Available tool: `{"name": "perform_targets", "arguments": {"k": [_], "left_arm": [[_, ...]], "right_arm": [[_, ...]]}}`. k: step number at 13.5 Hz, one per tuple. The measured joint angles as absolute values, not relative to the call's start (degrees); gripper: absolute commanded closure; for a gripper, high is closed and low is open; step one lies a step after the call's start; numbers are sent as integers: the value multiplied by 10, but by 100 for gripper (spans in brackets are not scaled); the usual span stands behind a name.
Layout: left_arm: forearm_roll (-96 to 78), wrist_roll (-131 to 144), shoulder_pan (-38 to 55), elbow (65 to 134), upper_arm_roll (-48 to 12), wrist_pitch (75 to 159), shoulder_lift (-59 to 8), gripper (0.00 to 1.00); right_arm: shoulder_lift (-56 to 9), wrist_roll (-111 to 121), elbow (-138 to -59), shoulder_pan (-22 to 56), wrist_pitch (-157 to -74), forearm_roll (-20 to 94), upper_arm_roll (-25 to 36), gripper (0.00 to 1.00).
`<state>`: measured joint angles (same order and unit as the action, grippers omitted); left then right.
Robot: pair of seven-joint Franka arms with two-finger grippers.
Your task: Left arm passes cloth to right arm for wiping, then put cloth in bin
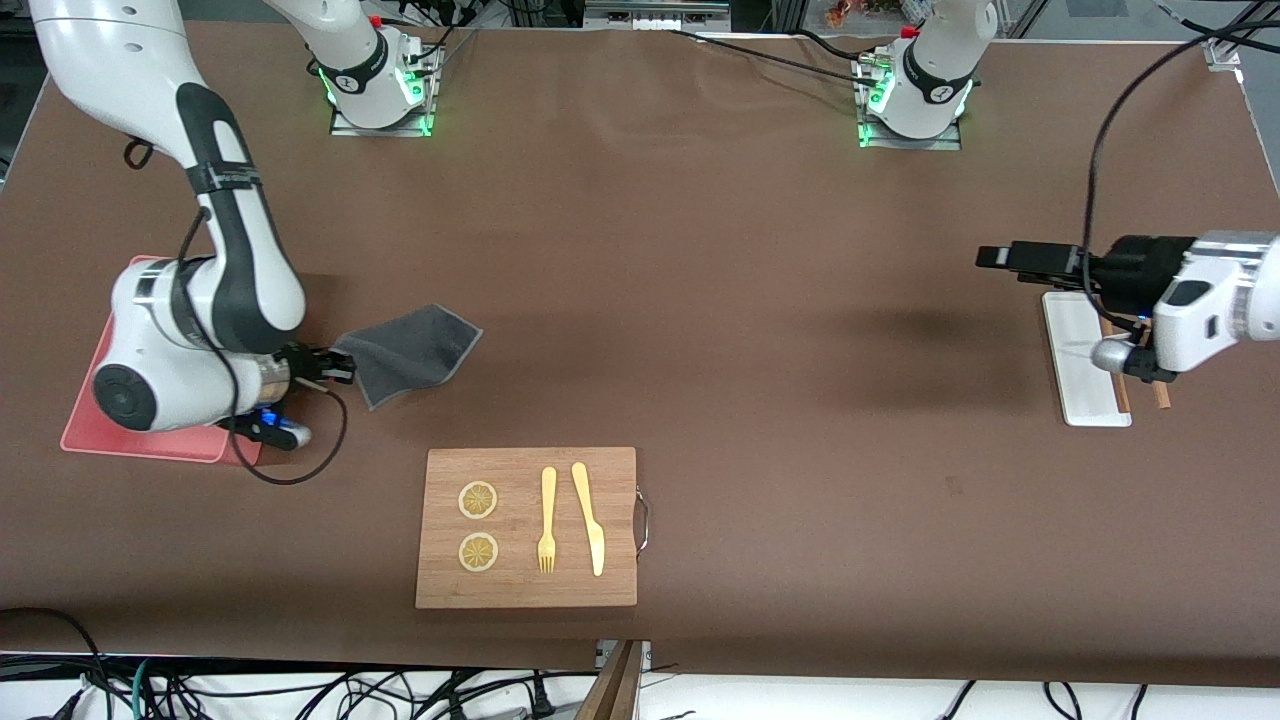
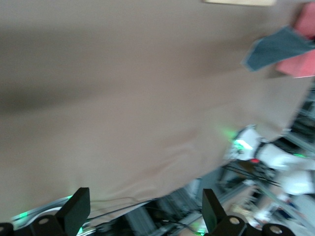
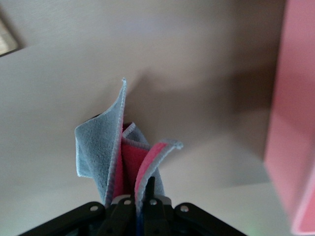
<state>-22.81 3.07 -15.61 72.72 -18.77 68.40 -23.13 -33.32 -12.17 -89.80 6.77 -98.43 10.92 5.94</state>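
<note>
A wooden cutting board (image 1: 527, 527) is lying on the desk (image 1: 700, 300) nearest the front camera, carrying two lemon slices (image 1: 478, 500), a fork (image 1: 547, 520) and a knife (image 1: 589, 517). Nothing is standing between it and the cloth (image 1: 412, 352).

The right gripper (image 1: 335, 364) is hanging beside the bin (image 1: 150, 440), jaws clamped on one corner of the cloth. The cloth is spreading out from the jaws toward the middle of the desk, grey side up, its magenta side showing in the right wrist view.

The bin is sitting at the right arm's end of the desk, largely covered by the right arm (image 1: 215, 290); its contents cannot be judged.

The left gripper (image 1: 995, 257) is waiting, jaws wide apart and gripping nothing, over the desk beside a flat white tray (image 1: 1080, 370) at the left arm's end.
</note>
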Motion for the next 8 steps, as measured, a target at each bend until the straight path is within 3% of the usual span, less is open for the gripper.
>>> {"name": "perform_targets", "arguments": {"k": [5,8], "left_arm": [[-65,32,-100,691,-186,706,-222,0],[-52,32,-49,704,-116,783,-194,0]], "right_arm": [[-333,-48,-898,62,-991,59,86,100],[-334,-90,-898,67,-1006,59,66,100]]}}
